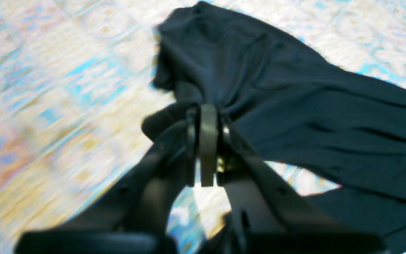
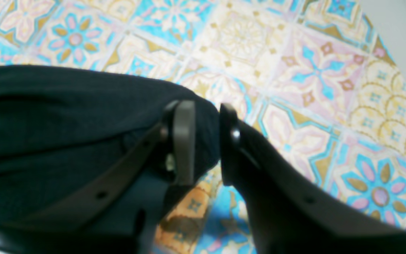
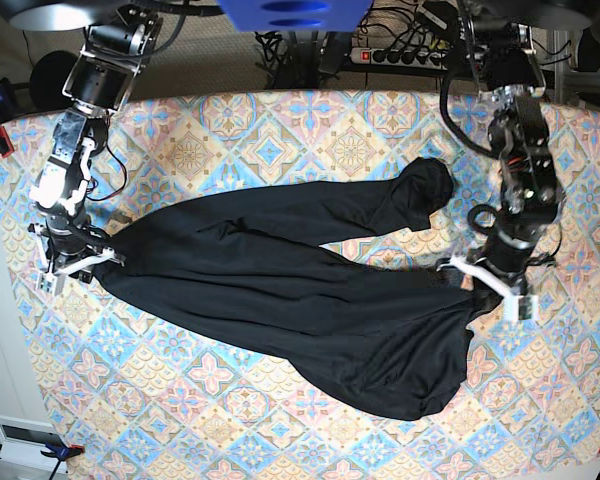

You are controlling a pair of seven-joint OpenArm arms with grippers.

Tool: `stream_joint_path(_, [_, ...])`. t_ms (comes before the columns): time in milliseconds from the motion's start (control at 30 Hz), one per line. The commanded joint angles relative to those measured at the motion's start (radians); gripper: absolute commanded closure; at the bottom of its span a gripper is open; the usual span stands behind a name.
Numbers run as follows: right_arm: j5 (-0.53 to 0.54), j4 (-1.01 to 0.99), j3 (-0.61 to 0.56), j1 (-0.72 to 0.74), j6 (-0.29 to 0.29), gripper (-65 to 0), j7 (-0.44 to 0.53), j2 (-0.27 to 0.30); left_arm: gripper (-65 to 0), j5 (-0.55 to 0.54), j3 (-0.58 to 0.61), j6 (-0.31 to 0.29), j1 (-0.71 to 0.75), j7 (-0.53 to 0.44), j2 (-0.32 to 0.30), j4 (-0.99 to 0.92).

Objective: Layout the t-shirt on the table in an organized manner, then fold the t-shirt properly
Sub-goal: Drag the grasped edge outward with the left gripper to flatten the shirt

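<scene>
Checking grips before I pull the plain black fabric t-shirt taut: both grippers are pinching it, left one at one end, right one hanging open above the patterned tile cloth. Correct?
Not quite. The right gripper is not pinching it: the right wrist view shows its jaws part open, not closed on the plain black fabric t-shirt. The left gripper does pinch one end, over the pastel tile-patterned table.

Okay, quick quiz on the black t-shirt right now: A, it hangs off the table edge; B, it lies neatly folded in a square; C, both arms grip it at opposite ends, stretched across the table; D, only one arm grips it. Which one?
D: the left gripper has its jaws closed on an end of the t-shirt and the right gripper's jaws are part open; the t-shirt spans the table between them.
</scene>
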Motion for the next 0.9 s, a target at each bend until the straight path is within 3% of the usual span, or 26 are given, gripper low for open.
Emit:
stream_joint_path(0, [0.005,0.018,0.004,0.018,0.001,-11.9,0.023,0.013,0.0,-0.003,-0.024,-0.01,-0.017,-0.017,-0.009,0.049])
stream_joint_path(167, [0.005,0.02,0.004,0.0,0.001,-11.9,0.023,-0.001,0.0,-0.018,-0.102,-0.01,-0.017,0.026,-0.009,0.096])
stream_joint_path(300, [0.005,0.02,0.004,-0.006,0.001,-11.9,0.023,-0.001,-1.1,-0.12,-0.169,-0.01,-0.012,0.035,-0.011,0.093])
stream_joint_path(500, [0.005,0.02,0.002,-0.017,0.001,-11.9,0.024,-0.001,-6.7,-0.137,-0.151,-0.01,0.01,0.158,-0.031,0.022])
stream_joint_path(700, [0.005,0.02,0.002,-0.017,0.001,-11.9,0.023,-0.001,-9.8,-0.133,-0.068,-0.002,0.075,0.158,-0.039,-0.067])
stream_joint_path(800, [0.005,0.02,-0.033,-0.017,0.001,-11.9,0.026,-0.001,-15.1,-0.133,-0.068,-0.002,0.056,0.143,-0.039,-0.126])
stream_joint_path(867, [0.005,0.02,-0.058,-0.017,0.001,-11.9,0.026,-0.001,-19.4,-0.133,-0.068,-0.002,0.022,0.081,-0.039,-0.171])
